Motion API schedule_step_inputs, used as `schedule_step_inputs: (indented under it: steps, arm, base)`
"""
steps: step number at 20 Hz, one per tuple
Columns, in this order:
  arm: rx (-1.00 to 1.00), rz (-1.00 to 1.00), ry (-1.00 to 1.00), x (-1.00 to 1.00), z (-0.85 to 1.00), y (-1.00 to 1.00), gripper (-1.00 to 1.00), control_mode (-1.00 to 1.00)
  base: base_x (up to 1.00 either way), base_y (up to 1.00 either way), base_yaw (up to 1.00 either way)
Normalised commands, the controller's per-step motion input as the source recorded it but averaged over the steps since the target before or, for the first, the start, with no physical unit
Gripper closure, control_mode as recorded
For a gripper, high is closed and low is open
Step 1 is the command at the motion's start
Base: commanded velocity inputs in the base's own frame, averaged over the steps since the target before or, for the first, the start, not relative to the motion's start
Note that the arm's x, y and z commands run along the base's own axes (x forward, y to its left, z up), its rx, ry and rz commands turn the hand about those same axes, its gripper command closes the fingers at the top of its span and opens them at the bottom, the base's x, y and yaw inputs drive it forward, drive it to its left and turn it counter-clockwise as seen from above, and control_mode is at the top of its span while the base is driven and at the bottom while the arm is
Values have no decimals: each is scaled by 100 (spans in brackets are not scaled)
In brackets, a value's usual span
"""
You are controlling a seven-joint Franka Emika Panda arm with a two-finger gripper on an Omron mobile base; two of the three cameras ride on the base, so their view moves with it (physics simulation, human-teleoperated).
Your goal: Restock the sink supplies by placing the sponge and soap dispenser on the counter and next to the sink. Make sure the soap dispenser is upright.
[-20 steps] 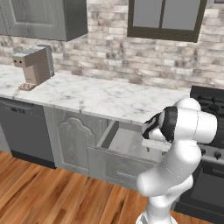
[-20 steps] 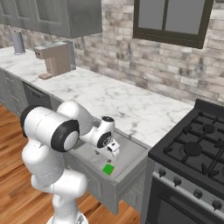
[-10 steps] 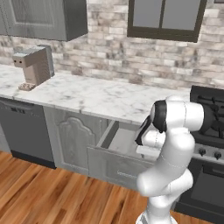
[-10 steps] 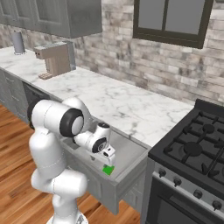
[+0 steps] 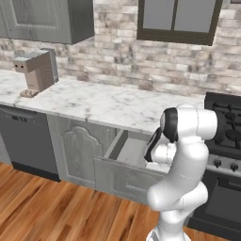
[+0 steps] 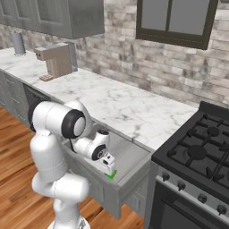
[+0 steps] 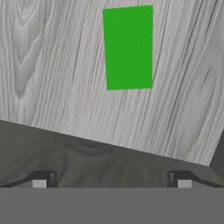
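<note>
Hand view shows the small flat bright green rectangular sponge lying on the pale wood-grain floor of the open grey drawer, ahead of the two-finger gripper. Its dark fingertips stand wide apart, holding nothing and touching nothing. The drawer's dark, shadowed floor runs between gripper and sponge; bare floor surrounds the sponge.

A coffee machine stands beside the brick wall, an open drawer left of the stove.
</note>
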Motion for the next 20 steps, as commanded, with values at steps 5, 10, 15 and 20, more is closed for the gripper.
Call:
schedule_step_inputs:
  steps: [5, 10, 15, 20]
  arm:
    - [0, 5, 3, -49, 1, 0, -100, -100]
    - [0, 4, 0, -37, 22, 0, -100, -100]
    - [0, 3, 0, 28, 17, -6, -100, -100]
    - [0, 3, 0, 17, -3, -3, -100, -100]
  base:
    - [0, 0, 0]
    - [0, 0, 0]
    - [0, 0, 0]
    - [0, 0, 0]
